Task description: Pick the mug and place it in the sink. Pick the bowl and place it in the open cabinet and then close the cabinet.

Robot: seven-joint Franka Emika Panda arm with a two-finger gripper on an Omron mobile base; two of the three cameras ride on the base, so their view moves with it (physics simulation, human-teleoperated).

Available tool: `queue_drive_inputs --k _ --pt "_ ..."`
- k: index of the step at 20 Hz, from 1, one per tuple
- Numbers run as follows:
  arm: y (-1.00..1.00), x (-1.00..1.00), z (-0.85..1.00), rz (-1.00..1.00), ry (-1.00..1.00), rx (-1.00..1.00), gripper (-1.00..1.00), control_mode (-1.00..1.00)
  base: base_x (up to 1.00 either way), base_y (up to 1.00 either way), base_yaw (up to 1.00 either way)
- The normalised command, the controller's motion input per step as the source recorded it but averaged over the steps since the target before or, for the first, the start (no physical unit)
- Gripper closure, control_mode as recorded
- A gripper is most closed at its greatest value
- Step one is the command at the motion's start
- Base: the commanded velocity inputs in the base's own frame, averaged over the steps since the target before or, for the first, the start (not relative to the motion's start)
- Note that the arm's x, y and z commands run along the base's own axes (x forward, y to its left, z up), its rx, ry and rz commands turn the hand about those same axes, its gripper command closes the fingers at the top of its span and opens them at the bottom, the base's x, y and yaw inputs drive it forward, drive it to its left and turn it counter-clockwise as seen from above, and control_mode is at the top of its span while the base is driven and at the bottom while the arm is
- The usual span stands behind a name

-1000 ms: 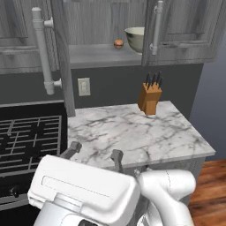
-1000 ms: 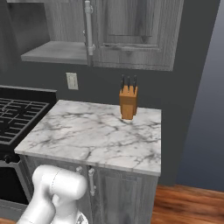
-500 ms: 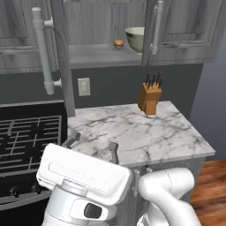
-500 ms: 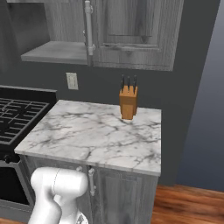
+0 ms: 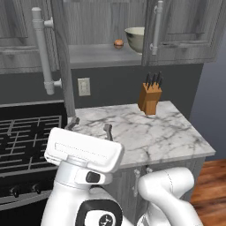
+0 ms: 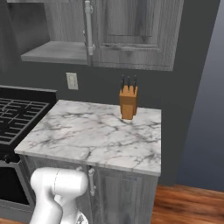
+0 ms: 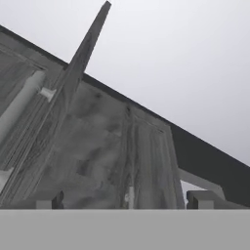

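Note:
The bowl [image 5: 134, 39], pale cream-green, stands on the shelf of the open cabinet [image 5: 95, 55], at its right end. The cabinet's left door [image 5: 62, 66] is swung out edge-on, with its long bar handle [image 5: 43, 53] to the left. My gripper [image 5: 90, 127] is open and empty, pointing up from above the counter's left end, well below the shelf. In the hand view the gripper [image 7: 127, 200] looks up at the door's inner face [image 7: 93, 146] and its handle [image 7: 22, 105]. From the right, the cabinet shelf [image 6: 57, 52] looks bare. The mug and the sink are out of view.
A small brown round item [image 5: 118, 43] sits on the shelf left of the bowl. A wooden knife block [image 5: 150, 98] stands at the back of the marble counter [image 5: 167, 137]. A black stove [image 5: 22, 141] adjoins the counter on the left. A wall outlet [image 5: 84, 86] is below the shelf.
My hand has risen and tilted upward toward the open door, and its fingers stand higher than before. The bowl and the cabinet door have not moved.

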Motion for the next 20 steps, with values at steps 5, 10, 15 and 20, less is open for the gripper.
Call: queue_drive_inputs --k 5,10,15,20 --pt "0.11 0.65 -0.16 0.01 0.00 0.00 -1.00 -1.00 0.00 0.00 0.00" --pt "0.36 0.54 -0.02 0.00 0.00 0.00 -1.00 -1.00 0.00 0.00 0.00" --pt "0.45 0.50 0.00 0.01 0.00 0.00 -1.00 -1.00 0.00 0.00 0.00" --pt "0.50 0.16 0.00 0.01 -0.03 0.00 -1.00 -1.00 0.00 0.00 0.00"
